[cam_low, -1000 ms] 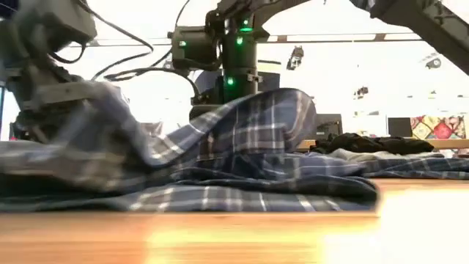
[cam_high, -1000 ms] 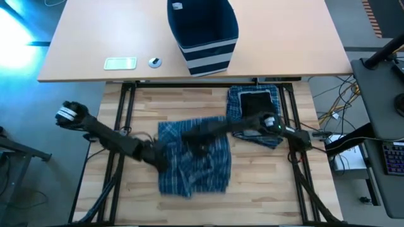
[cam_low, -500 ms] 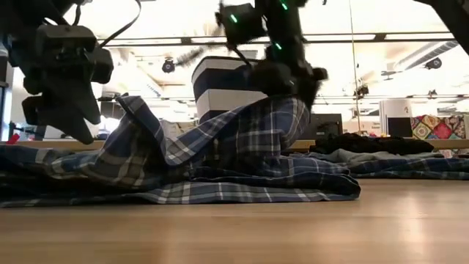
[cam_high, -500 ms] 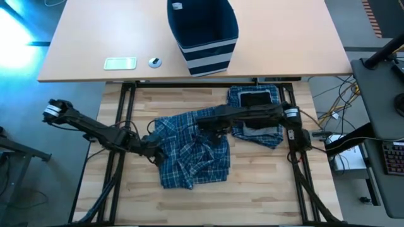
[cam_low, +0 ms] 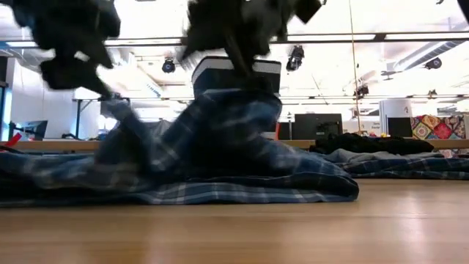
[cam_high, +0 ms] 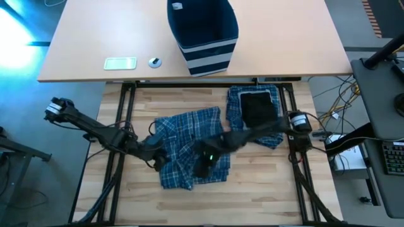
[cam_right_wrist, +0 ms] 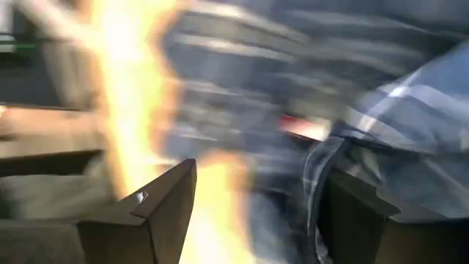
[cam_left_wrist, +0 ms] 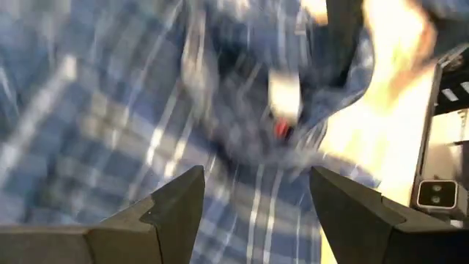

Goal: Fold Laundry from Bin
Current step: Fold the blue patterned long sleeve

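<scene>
— What do we have at the left?

— Our left gripper (cam_high: pixel 158 159) sits at the left edge of the plaid garment (cam_high: pixel 189 148), its fingers (cam_left_wrist: pixel 170 213) spread apart with plaid cloth in front of them. We cannot tell whether it grips any fabric.

— And the garment itself?

— It lies rumpled mid-table on the wooden top (cam_high: pixel 265 189), its long axis running roughly from the far edge toward the near edge, a hump raised in the middle in the low view.

— The right side?

— Our right gripper (cam_high: pixel 202 165) is over the garment's near part, fingers (cam_right_wrist: pixel 157 213) apart, nothing plainly clamped. A folded pile (cam_high: pixel 255 113) with a black piece (cam_high: pixel 259 107) on top lies just right of it. The bin (cam_high: pixel 203 34) stands upright on the far desk (cam_high: pixel 76 38). Bare wood is open along the near edge and at the near right.
</scene>
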Robot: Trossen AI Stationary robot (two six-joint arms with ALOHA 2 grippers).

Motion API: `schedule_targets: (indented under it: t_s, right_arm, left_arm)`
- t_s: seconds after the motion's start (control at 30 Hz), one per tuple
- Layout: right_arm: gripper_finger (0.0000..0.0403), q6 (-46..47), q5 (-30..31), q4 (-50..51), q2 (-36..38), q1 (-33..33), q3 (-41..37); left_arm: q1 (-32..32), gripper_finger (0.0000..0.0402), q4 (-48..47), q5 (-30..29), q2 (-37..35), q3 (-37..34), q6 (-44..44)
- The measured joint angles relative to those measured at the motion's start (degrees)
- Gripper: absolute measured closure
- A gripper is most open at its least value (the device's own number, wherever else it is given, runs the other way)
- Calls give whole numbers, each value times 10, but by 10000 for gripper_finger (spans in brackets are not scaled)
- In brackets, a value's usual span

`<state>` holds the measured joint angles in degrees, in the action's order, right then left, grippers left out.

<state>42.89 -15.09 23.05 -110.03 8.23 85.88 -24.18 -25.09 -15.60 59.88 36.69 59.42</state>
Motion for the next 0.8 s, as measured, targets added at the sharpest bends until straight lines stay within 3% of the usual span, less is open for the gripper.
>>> schedule_targets:
  t_s: [0.07, 0.13, 0.33, 0.53, 0.67, 0.8]
  right_arm:
    - [158, 1, 1, -71, -1, 30, 1]
    - [159, 12, 25, -77, 1, 49, 1]
    - [160, 44, 180, 116, 85, 78, 0]
    - [160, 24, 256, 210, 149, 140, -43]
    - [160, -55, 348, 180, 155, 218, -108]
    - [158, -93, 359, 122, 122, 256, -149]
  left_arm:
    - [0, 170, 2, -31, 0, 19, -47]
    - [1, 170, 1, -59, 3, 37, -83]
    - [1, 170, 31, -75, 50, 88, -155]
    - [-7, 170, 107, -41, 176, 147, -245]
    - [-17, 170, 111, -32, 278, 209, -292]
    - [-36, 170, 121, -30, 354, 266, -331]
